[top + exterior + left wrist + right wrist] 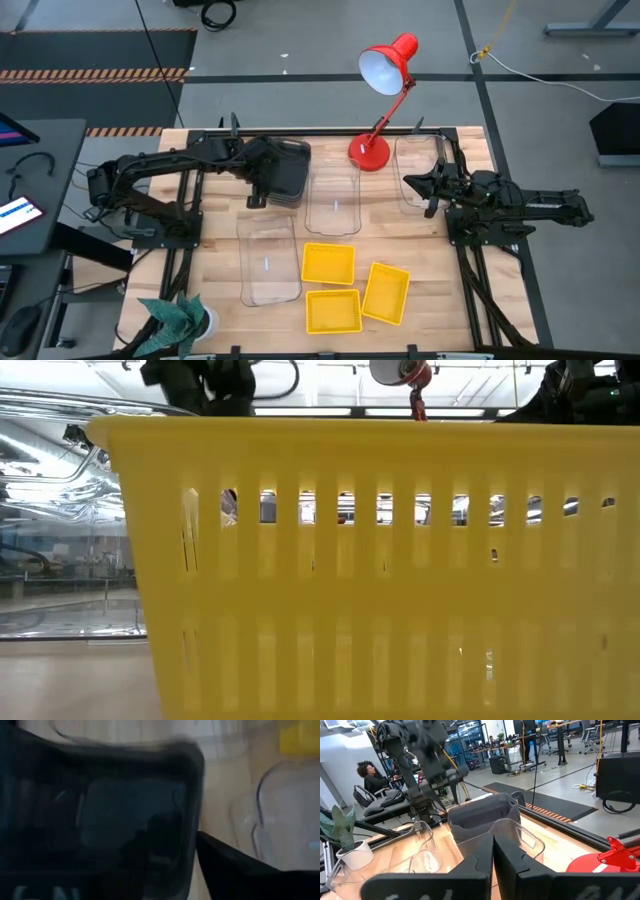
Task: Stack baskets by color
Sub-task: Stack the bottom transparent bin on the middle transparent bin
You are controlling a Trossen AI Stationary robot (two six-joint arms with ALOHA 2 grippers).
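Grey baskets [285, 170] are seen stacked at the table's far left from above, the left gripper [256, 192] over them; whether its fingers grip cannot be told. Three clear baskets [332, 203] and three yellow baskets [329, 264] lie separately. One yellow basket [380, 570] fills the low view. Clenched, empty right gripper [493, 865] fingers appear in the right wrist view.

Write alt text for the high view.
Left pincer hangs over the dark grey baskets stacked at the table's far edge. Three clear baskets, three unstacked yellow baskets and a red lamp lie around; right pincer waits.
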